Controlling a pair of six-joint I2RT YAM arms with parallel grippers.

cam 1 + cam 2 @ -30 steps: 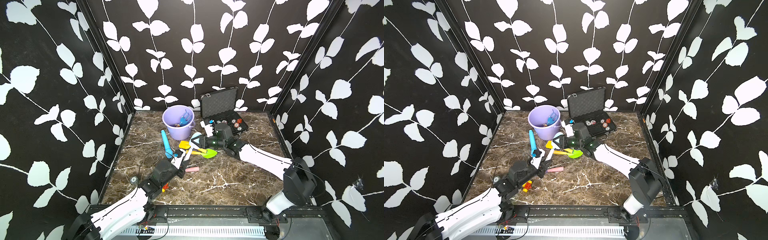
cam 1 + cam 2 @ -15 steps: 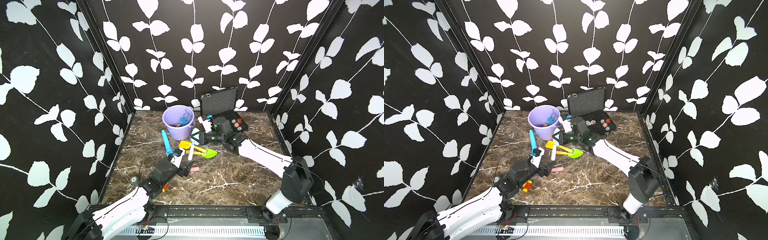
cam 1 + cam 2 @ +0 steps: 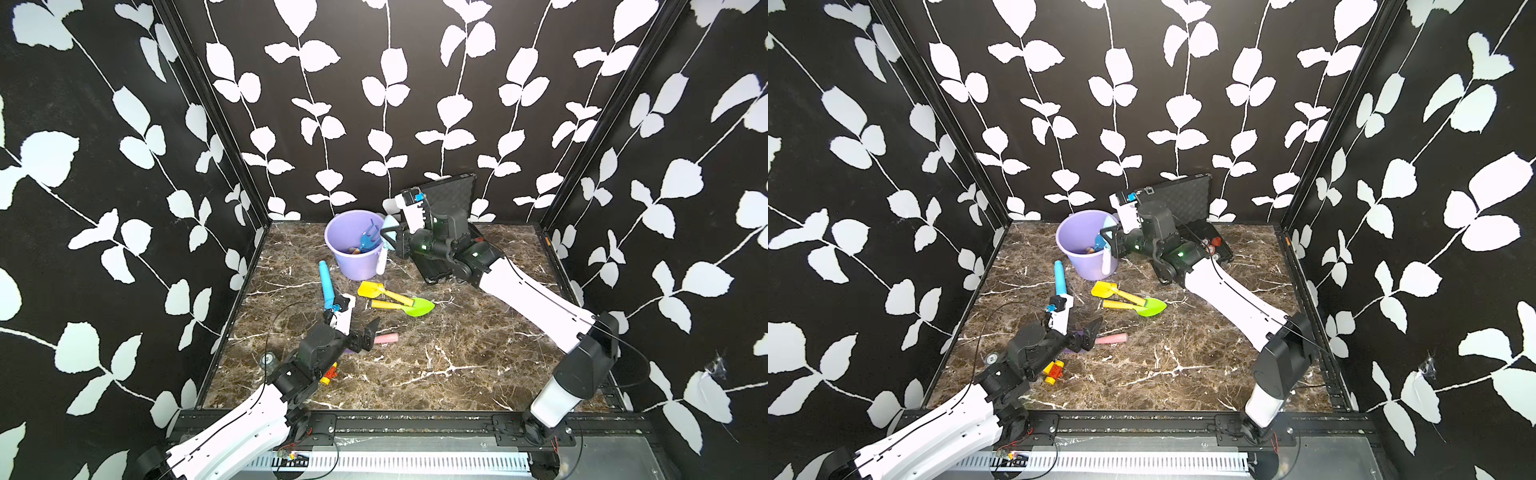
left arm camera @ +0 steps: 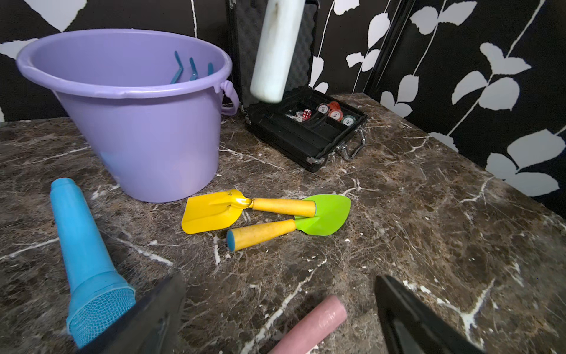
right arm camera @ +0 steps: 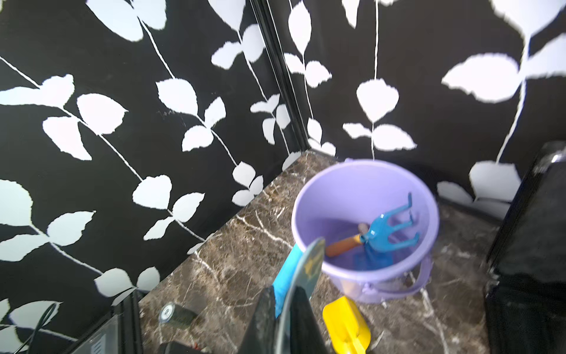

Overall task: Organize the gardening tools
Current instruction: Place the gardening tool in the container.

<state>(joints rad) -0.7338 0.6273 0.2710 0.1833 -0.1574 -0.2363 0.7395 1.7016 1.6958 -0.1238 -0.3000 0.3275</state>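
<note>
A brown marble-patterned tabletop (image 3: 457, 365) is enclosed by black walls printed with white leaves. At its back an open black foam-lined case (image 4: 288, 144) is set, with poker chips (image 4: 333, 112) and a red die (image 4: 306, 114) in its tray. Just beside the case a lilac plastic bucket (image 3: 353, 266) is stood upright. Inside it a blue three-pronged fork with a wooden handle (image 5: 389, 230) is propped against the wall.

The right gripper (image 5: 283, 295) is held above the table at the bucket's rim, on the side nearest the case. Its jaws are clamped on the blade of a pale teal trowel with a white handle (image 4: 275, 52) — the handle is hung downward outside the bucket, clear of the table.

The left gripper (image 4: 278, 279) is held above the table with its jaws spread fully apart, and nothing is gripped. Below its fingers the pink handle of a purple-bladed tool (image 4: 315, 321) is laid on the marble. The blade is mostly hidden under the gripper, and contact cannot be judged.

A plain light-blue torch-like cylinder (image 4: 82, 239) is laid between the bucket and the left arm's wrist. In front of the bucket a yellow metal spade with a yellow handle (image 4: 211, 211) and a lime-green trowel with a yellow handle (image 4: 327, 214) are laid head to tail — the spade's handle is rested on the green blade. A small yellow-and-red toy car (image 3: 1054, 370) is seen beside the left arm.
</note>
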